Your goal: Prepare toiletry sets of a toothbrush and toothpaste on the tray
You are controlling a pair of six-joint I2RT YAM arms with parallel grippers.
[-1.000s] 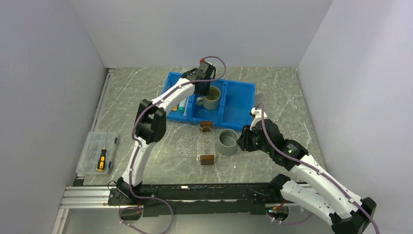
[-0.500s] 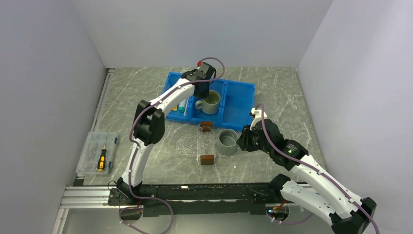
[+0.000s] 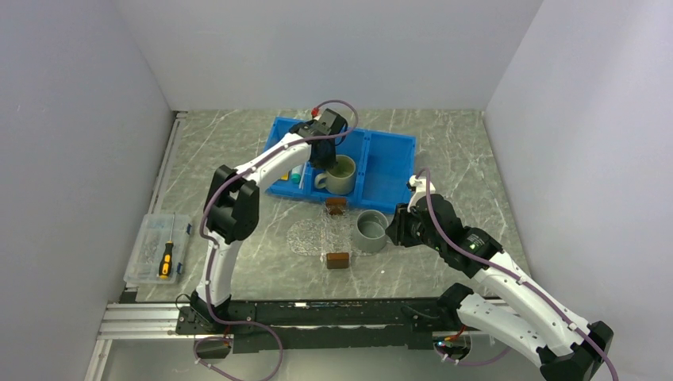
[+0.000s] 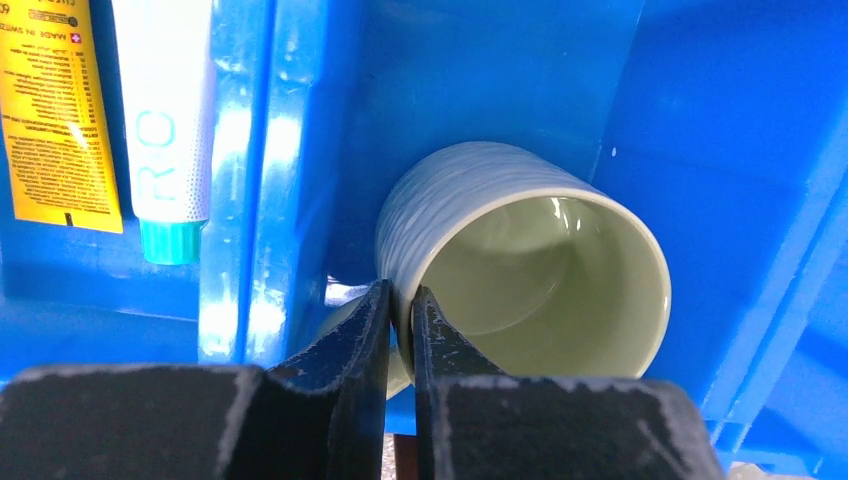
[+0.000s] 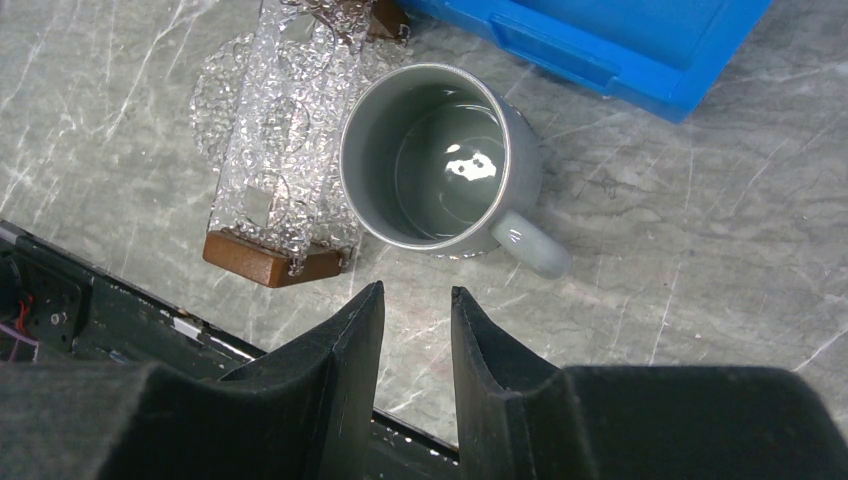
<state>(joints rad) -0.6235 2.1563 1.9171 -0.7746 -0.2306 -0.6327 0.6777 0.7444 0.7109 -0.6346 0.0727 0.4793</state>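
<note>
My left gripper (image 3: 327, 157) (image 4: 400, 296) is shut on the rim of a pale green mug (image 3: 340, 172) (image 4: 520, 270), one finger inside and one outside. The mug is in the middle compartment of the blue bin (image 3: 390, 159). A white toothpaste tube with a teal cap (image 4: 165, 120) and a yellow one (image 4: 58, 110) lie in the bin's left compartment. The clear tray (image 3: 313, 235) (image 5: 285, 130) with brown block handles (image 3: 337, 259) lies on the table in front of the bin. My right gripper (image 3: 394, 226) (image 5: 417, 292) is mostly shut and empty beside a grey mug (image 3: 371, 230) (image 5: 440, 160). No toothbrush shows.
The grey mug stands upright at the tray's right edge, its handle toward my right gripper. A clear parts box with a yellow-handled screwdriver (image 3: 164, 258) sits at the table's left edge. White walls enclose the table on three sides.
My left gripper has moved the green mug a little toward the near side of the bin's middle compartment. The right arm has not moved.
</note>
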